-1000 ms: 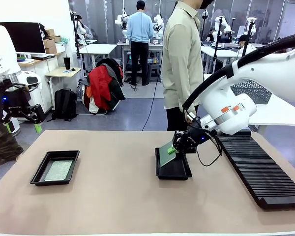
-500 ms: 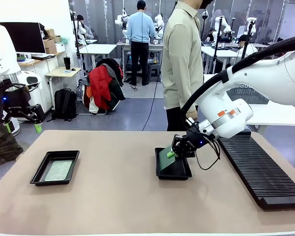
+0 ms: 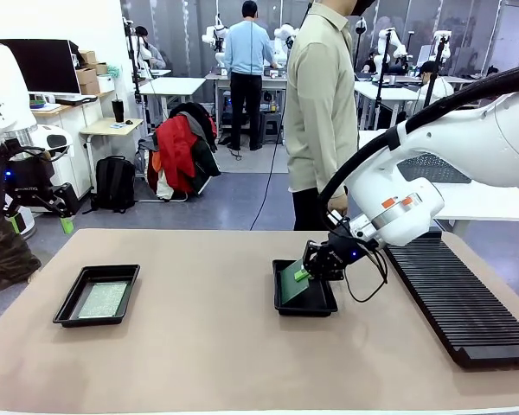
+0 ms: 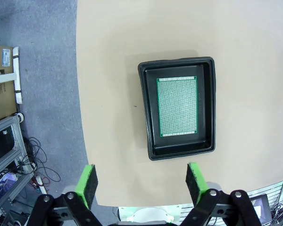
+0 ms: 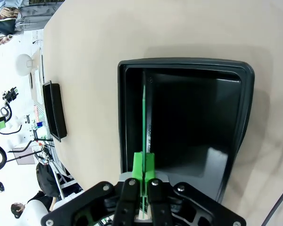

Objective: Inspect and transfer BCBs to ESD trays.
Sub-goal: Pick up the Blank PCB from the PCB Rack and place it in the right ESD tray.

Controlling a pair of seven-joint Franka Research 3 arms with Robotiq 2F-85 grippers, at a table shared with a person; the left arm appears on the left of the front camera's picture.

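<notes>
Pinching a tilted BCB [image 3: 293, 283] over the tray [image 3: 304, 303], right gripper [image 3: 314, 269]; left gripper [image 4: 141, 181] spread above another tray [image 4: 178, 107].

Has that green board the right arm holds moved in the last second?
Yes. The board has sunk lower and tilted flatter into the black tray, which stayed put.

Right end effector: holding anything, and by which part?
Yes. The right end effector pinches a BCB by its near edge, tilted over the ESD tray.
</notes>
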